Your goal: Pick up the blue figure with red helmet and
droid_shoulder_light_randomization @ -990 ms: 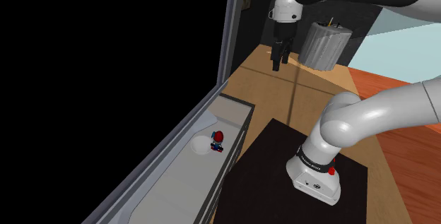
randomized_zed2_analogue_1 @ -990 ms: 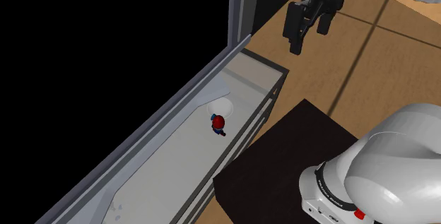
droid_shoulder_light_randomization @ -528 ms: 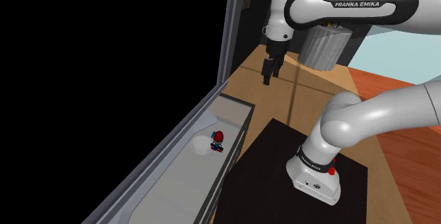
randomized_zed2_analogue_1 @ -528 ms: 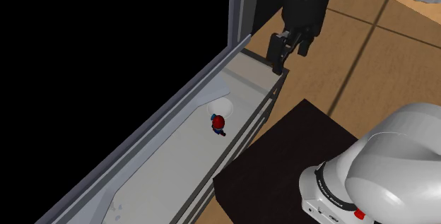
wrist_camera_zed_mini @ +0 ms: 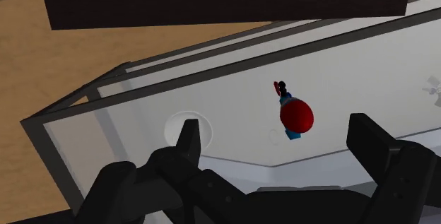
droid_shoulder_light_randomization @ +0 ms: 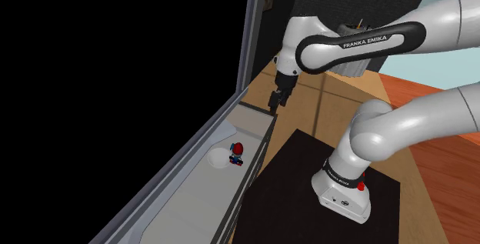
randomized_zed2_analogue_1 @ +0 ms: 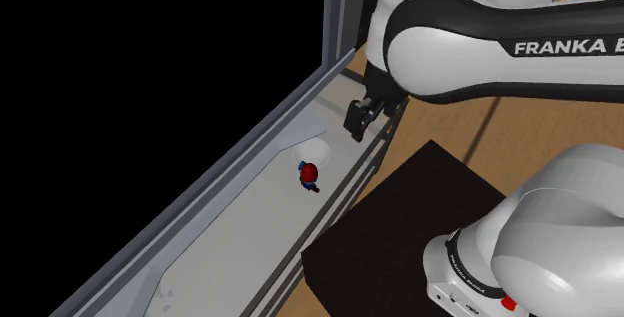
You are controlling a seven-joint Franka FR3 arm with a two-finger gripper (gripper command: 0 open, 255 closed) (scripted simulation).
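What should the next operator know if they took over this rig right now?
Gripper: open and empty, hovers over one end of the grey basin, apart from the figure.
Blue figure with red helmet: on the basin floor, beside a round white bowl, untouched.
Done: no grasp yet.
Left: probably bring the gripper over the figure, lower, close on it and lift.

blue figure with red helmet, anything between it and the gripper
Nothing visible does. The open gripper hangs above one end of the grey basin; the blue figure lies on its floor. A shallow white bowl beside the figure seems too low to block.
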